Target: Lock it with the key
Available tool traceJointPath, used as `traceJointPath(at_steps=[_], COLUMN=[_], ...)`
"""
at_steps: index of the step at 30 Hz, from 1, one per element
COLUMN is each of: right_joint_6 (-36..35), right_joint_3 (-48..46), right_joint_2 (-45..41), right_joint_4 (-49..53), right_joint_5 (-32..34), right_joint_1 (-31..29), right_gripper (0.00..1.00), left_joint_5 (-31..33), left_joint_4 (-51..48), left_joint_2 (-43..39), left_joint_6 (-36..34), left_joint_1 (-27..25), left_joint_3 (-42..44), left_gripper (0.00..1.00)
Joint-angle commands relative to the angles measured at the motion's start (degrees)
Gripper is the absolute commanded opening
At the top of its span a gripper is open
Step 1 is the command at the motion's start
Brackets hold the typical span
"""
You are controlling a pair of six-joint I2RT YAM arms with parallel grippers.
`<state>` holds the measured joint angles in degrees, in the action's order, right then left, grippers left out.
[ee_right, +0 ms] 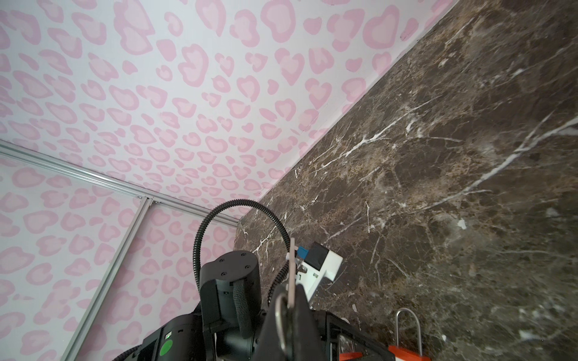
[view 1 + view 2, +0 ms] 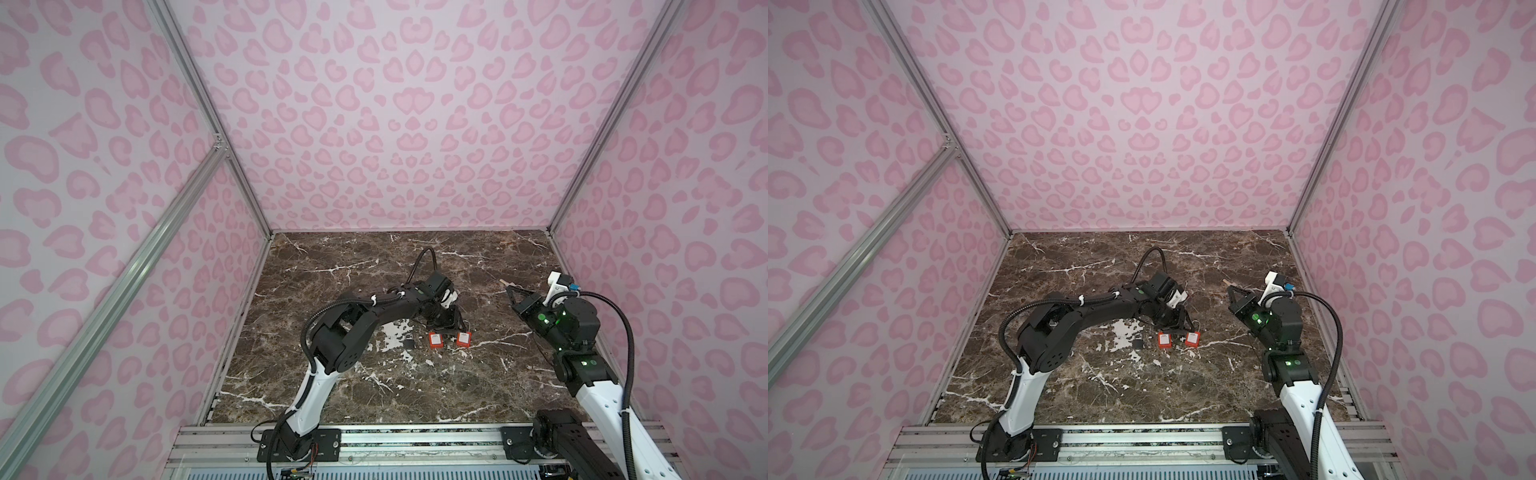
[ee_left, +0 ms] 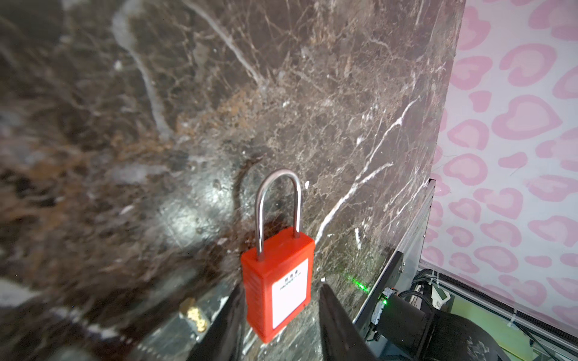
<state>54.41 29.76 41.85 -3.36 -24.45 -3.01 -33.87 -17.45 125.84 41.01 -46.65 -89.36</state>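
**Though the key is gripped, locking has not begun**

The marble table [image 2: 374,395] lies mostly bare, giving ample room. The left gripper [image 3: 280,287] stands open astride a red lock [image 3: 275,272] on the table. The right gripper [image 1: 291,290], well apart toward the table's right edge, pinches the key [image 1: 292,262].

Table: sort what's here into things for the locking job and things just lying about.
For the job: key in the right gripper; red padlock at the left gripper.
Lying about: second red padlock; small dark object near it.
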Motion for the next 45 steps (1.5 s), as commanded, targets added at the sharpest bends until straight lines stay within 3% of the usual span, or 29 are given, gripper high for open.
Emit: traceJointPath(at_steps=[1,15,26,33,45], right_joint_6=[0.06,9.87,14.45,17.29,17.90], right_joint_3=[-0.64,-12.15,-17.59,-19.17,-18.16], right_joint_2=[-0.33,-0.89,3.86,7.77,18.69], right_joint_4=[0.70,3.88,-0.97,-5.92,-15.31], right_joint_5=[0.27,6.39,14.86,16.10,12.78], right_joint_1=[-0.07,-1.34,-12.40,-15.69,-17.47], right_gripper=[0.00,0.00,0.00,0.00,0.00], left_joint_5=[0.82,2.15,2.20,1.87,1.65], left_joint_4=[-0.23,0.61,0.87,0.94,1.09], left_joint_2=[-1.64,-9.29,-12.98,-13.17,-13.25], left_joint_6=[0.37,0.01,-0.23,-0.24,-0.41], left_joint_1=[0.29,2.68,4.95,5.02,5.04], left_joint_3=[0.58,1.94,4.79,4.90,5.40], left_gripper=[0.41,0.42,0.43,0.44,0.45])
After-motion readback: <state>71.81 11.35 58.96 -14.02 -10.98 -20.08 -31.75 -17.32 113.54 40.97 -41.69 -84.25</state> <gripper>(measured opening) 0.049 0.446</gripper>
